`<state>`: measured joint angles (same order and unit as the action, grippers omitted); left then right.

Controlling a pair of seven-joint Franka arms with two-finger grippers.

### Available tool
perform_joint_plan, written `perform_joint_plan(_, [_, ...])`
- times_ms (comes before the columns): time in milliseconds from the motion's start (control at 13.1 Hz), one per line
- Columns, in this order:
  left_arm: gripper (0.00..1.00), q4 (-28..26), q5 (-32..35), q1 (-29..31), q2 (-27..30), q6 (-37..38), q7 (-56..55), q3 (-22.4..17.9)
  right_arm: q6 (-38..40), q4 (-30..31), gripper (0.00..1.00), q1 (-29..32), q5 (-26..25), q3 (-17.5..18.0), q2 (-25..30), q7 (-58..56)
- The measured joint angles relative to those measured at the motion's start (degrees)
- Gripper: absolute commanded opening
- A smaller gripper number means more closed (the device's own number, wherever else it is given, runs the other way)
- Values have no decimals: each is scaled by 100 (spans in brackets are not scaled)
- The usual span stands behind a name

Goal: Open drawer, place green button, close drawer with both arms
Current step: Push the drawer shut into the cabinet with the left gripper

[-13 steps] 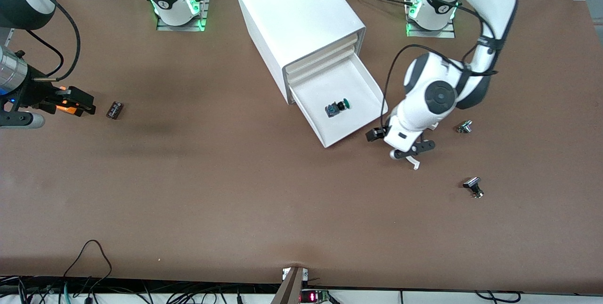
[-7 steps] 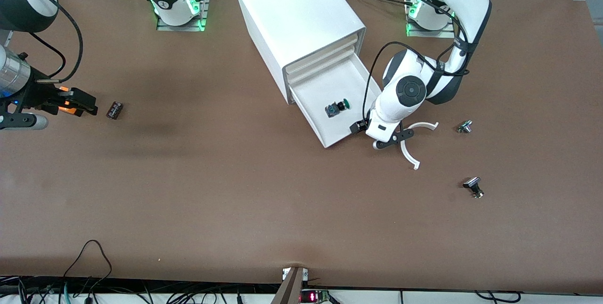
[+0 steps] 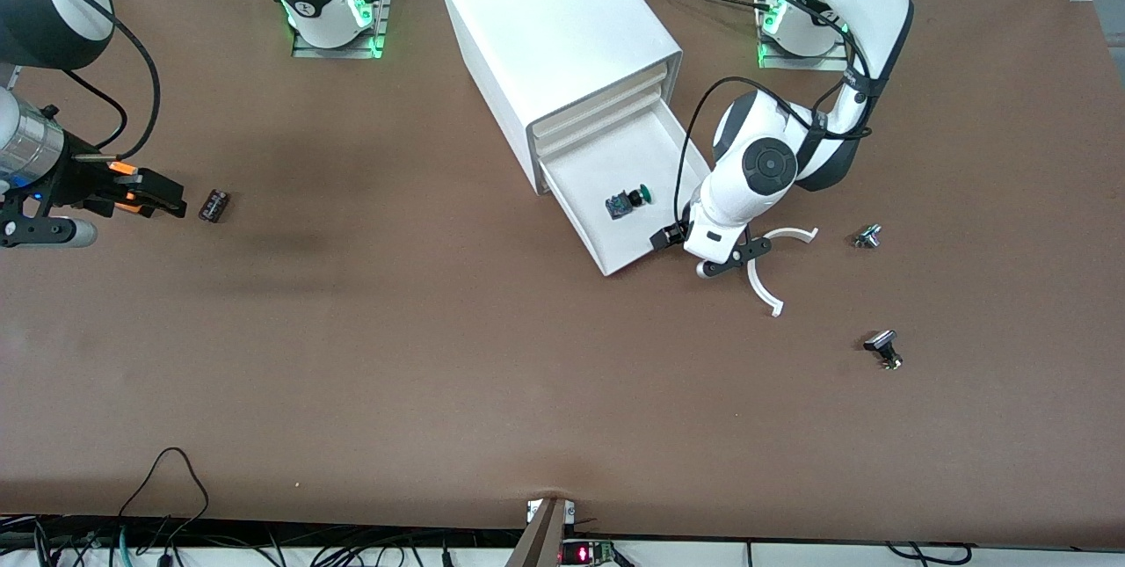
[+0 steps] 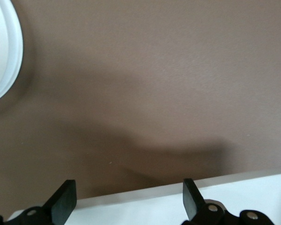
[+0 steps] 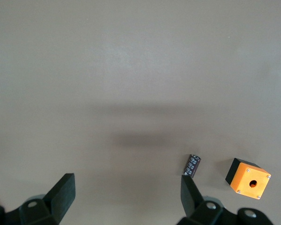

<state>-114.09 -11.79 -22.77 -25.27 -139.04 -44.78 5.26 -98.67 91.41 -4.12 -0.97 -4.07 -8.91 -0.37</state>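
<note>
The lowest drawer (image 3: 606, 163) of the white cabinet (image 3: 554, 31) stands pulled out. The green-capped button (image 3: 629, 200) lies on its side inside it. My left gripper (image 3: 714, 258) is low at the drawer's front rim, near the corner toward the left arm's end. Its fingers are open and empty, and the white drawer edge (image 4: 145, 206) shows between the fingertips of the left gripper (image 4: 127, 199). My right gripper (image 3: 163, 196) hangs open and empty over the table at the right arm's end; it also shows in the right wrist view (image 5: 127, 194).
A white curved strip (image 3: 763, 281) lies on the table beside the left gripper and also shows in the left wrist view (image 4: 7, 56). Two black-and-silver parts (image 3: 867, 236) (image 3: 883, 349) lie toward the left arm's end. An orange box (image 5: 248, 178) and a small dark cylinder (image 3: 214, 205) lie under the right gripper.
The left arm has swung from over the table toward the drawer's front corner, uncovering the white curved strip, and now holds nearly still. The right gripper has drifted slightly.
</note>
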Motion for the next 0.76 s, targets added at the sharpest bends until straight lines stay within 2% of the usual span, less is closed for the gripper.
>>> perform_joint_plan(764, [100, 58, 55, -26, -239, -483, 149, -142, 0, 0, 100, 0, 0, 1, -69, 0])
